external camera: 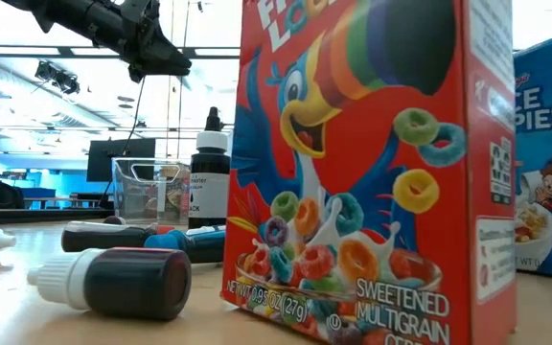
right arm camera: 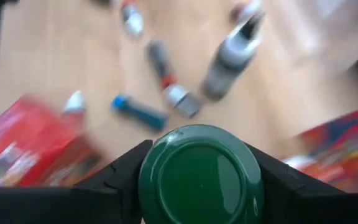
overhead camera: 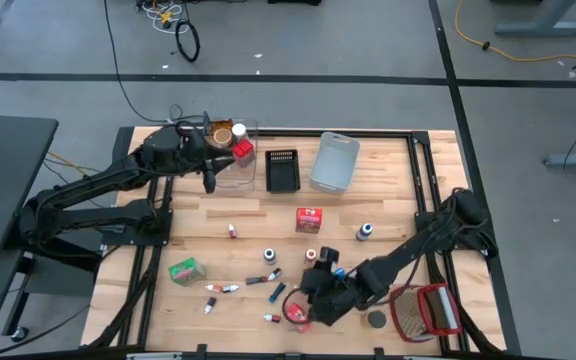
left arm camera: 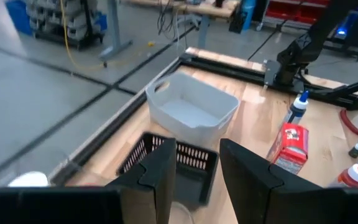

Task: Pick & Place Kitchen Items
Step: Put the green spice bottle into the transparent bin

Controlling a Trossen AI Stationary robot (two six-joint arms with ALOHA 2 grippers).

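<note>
- Right gripper [right arm camera: 199, 180] at lower centre of the high view, fingers pinching a green-lidded jar [right arm camera: 199, 171].
- Crowded around: food-colouring tubes [overhead camera: 222, 288], a small black-capped bottle [right arm camera: 229, 59], red boxes [right arm camera: 27, 146].
- Left gripper [left arm camera: 194, 171] at upper left, over the clear bin [overhead camera: 230, 165]; fingers apart, nothing between them.
- Nearby: black bin [overhead camera: 282, 171], grey-blue bin [overhead camera: 334, 162].

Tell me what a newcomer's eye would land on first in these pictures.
In the low view, the red Froot Loops cereal box fills the frame, with dark food-colouring tubes lying beside it on the wooden table. In the right wrist view, the right pincer grips a round green lid. The left pincer hangs over the clear bin at the far side.
</note>
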